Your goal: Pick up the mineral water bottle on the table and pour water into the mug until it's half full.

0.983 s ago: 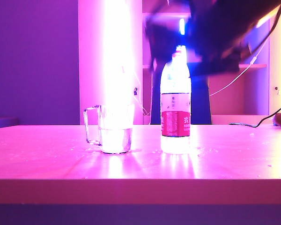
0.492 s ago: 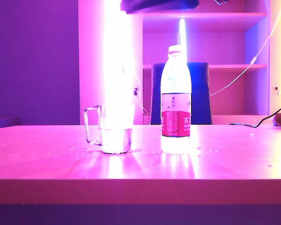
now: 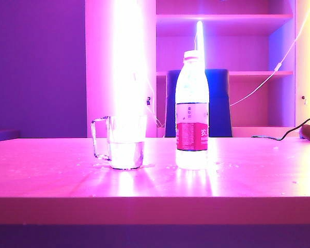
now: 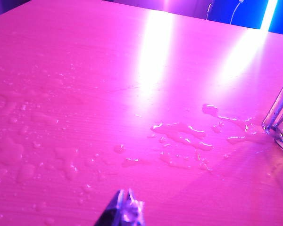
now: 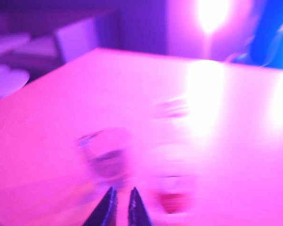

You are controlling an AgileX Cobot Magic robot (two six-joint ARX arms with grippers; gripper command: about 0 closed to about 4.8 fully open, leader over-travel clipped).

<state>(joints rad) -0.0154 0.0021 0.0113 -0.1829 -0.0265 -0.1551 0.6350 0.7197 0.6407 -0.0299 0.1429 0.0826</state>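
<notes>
Clear glass, the mug [image 3: 126, 142] is stood beside the upright mineral water bottle [image 3: 191, 110] mid-desk [image 3: 258, 175], both hands being empty, left hand [image 4: 125, 212] closed, right hand [image 5: 121, 207] open; spilled water [image 4: 184, 136] could cause slippage.

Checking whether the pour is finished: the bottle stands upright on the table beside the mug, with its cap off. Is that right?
Yes: the mineral water bottle has its cap off, as the exterior view shows. The rest holds: it stands upright on the table beside the mug. Neither pincer shows in that view.
</notes>
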